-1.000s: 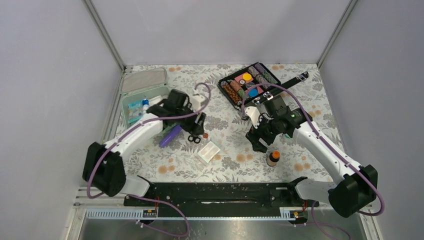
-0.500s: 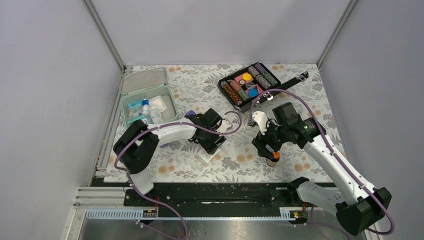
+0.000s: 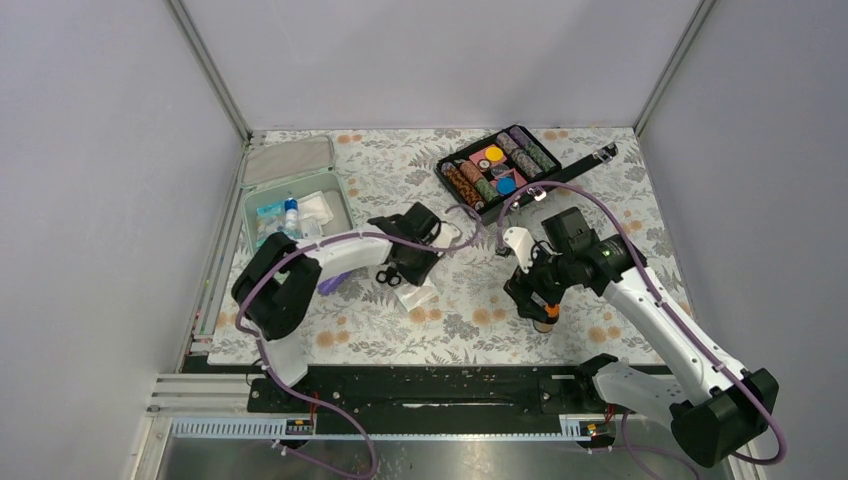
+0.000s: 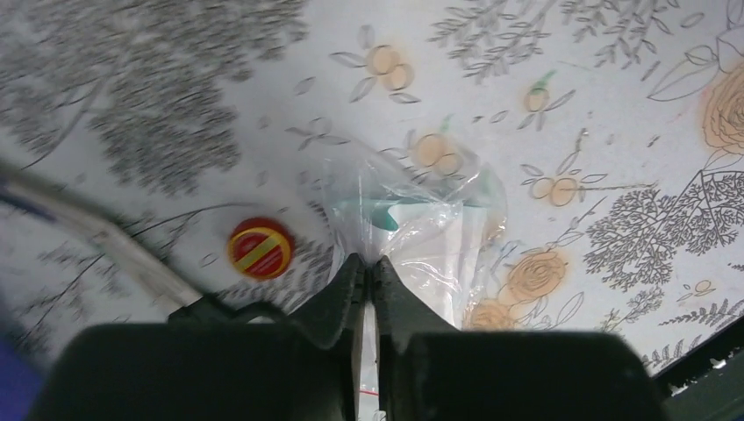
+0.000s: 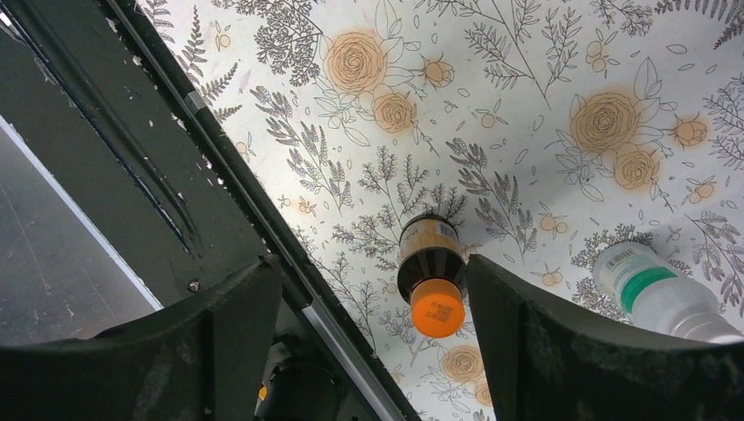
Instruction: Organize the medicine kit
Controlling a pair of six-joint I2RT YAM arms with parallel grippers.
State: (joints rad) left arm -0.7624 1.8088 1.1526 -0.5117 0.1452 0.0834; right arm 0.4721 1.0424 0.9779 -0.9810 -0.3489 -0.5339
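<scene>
The medicine kit [image 3: 347,203], a mint-green box, lies open at the back left with small items inside. Its lid [image 3: 288,160] rests just behind it. My left gripper [image 3: 412,276] [image 4: 370,263] is shut on the edge of a clear plastic pouch [image 3: 420,297] [image 4: 439,237] holding white and teal contents, mid-table. My right gripper [image 3: 537,300] [image 5: 370,268] stands open over a small brown bottle with an orange cap [image 3: 546,319] [image 5: 430,274]. The upright bottle stands between the fingers, close to the right one.
A black case of colourful rolls and discs [image 3: 497,168] lies open at the back centre. Black scissors [image 3: 388,277] and a purple object [image 3: 331,284] lie left of the pouch. A red-and-yellow disc [image 4: 261,248] sits beside the pouch. A white bottle with a green band [image 5: 654,294] lies near the brown bottle.
My left arm came down to the pouch and its jaws closed on it. My right arm shifted over the orange-capped bottle, jaws still wide.
</scene>
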